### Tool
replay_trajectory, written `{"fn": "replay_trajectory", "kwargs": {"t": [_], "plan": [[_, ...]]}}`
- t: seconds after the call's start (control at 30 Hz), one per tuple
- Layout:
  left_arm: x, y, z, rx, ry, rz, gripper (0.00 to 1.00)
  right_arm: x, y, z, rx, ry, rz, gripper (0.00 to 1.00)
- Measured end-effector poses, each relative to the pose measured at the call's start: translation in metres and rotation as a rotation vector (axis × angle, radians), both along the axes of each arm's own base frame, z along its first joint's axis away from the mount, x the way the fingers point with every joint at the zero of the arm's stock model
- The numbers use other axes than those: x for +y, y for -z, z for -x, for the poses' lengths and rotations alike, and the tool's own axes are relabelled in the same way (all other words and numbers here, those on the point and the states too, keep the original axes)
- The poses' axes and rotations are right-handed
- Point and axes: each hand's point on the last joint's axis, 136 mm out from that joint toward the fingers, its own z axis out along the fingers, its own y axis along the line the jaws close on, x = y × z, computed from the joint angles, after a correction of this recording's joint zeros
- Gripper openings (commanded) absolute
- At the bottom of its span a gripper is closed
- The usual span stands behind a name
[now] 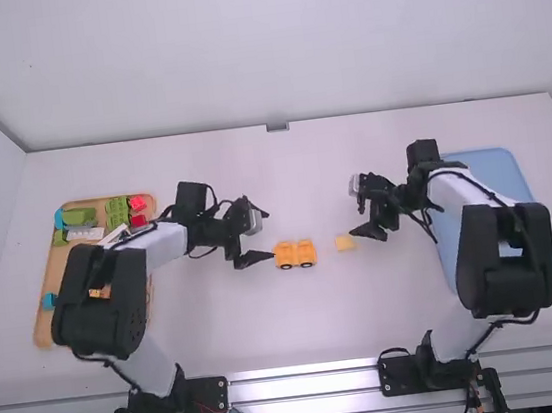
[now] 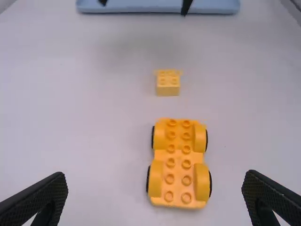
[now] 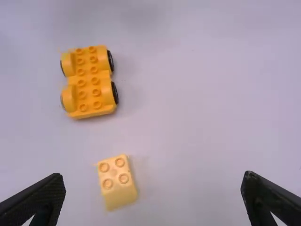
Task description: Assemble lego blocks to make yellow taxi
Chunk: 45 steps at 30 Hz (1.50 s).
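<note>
Clock directions are read in the high view from the wheeled base, 12 pointing away from the arms.

1. Wooden tray (image 1: 43,334), one, toward 9 o'clock; its middle is hidden under the left arm (image 1: 121,301). Legible in it: two red bricks (image 1: 139,221) at its 1 o'clock, several green bricks (image 1: 79,217) (exact count uncertain, as they crowd together), and one blue brick (image 1: 50,301) at its 8 o'clock.

2. Left gripper (image 1: 271,235), one, around 10 o'clock and near; two fingers standing wide apart.

3. Yellow wheeled base (image 2: 178,162), one, near the table's middle, upright. Twelve studs, in two rows of six; four wheels, each partly tucked beneath its yellow guard.

4. Yellow brick (image 3: 116,182), one, at 3 o'clock, apart from the base. Four studs on top.

5. Right gripper (image 1: 355,215), one, at 2 o'clock; two fingers spread apart, only their tips showing at the left wrist view's top edge.

6. Blue tray (image 1: 498,169), one, toward 3 o'clock, well apart; partly covered by the right arm (image 1: 505,264), contents there hard to make out.
</note>
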Motion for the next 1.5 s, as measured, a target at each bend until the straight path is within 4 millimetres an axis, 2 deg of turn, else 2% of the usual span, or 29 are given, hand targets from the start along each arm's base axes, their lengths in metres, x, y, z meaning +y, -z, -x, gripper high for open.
{"fn": "replay_trajectory", "kwargs": {"t": [0.2, 0.4, 0.53, 0.63, 0.73, 0.83, 0.97, 1.03, 1.17, 1.33, 1.5], "plan": [[-0.024, 0.032, 0.014, 0.007, 0.106, 0.007, 0.99, 0.015, 0.032, 0.026, -0.015, -0.049, -0.013, 0.99], [-0.038, 0.036, 0.02, -0.022, 0.148, -0.013, 0.99, 0.019, 0.051, 0.027, -0.046, -0.061, -0.023, 0.98], [-0.047, 0.039, 0.02, -0.042, 0.162, -0.014, 0.99, 0.016, 0.066, 0.03, 0.004, -0.047, -0.029, 0.95], [-0.049, 0.038, 0.016, -0.03, 0.143, -0.006, 0.99, 0.011, 0.086, 0.034, 0.072, -0.048, -0.032, 0.8], [-0.049, 0.038, 0.016, -0.01, 0.133, -0.005, 0.99, 0.011, 0.092, 0.031, 0.07, -0.062, -0.037, 0.74], [-0.049, 0.038, 0.017, 0.008, 0.127, -0.006, 0.99, 0.012, 0.093, 0.028, 0.053, -0.074, -0.045, 0.66], [-0.048, 0.039, 0.018, 0.028, 0.12, -0.007, 0.99, 0.013, 0.092, 0.026, 0.029, -0.091, -0.048, 0.44], [-0.048, 0.04, 0.019, 0.035, 0.12, -0.01, 0.99, 0.013, 0.092, 0.026, 0.023, -0.096, -0.048, 0.39], [-0.047, 0.043, 0.015, 0.021, 0.105, -0.029, 0.99, 0.013, 0.091, 0.027, 0.023, -0.098, -0.051, 0.33], [-0.045, 0.046, 0.013, -0.017, 0.095, -0.035, 0.99, 0.016, 0.087, 0.027, 0.063, -0.082, -0.071, 0.3], [-0.043, 0.054, 0.02, -0.04, 0.09, -0.036, 0.99, 0.025, 0.064, 0.034, 0.16, -0.106, -0.14, 0.29]]}}
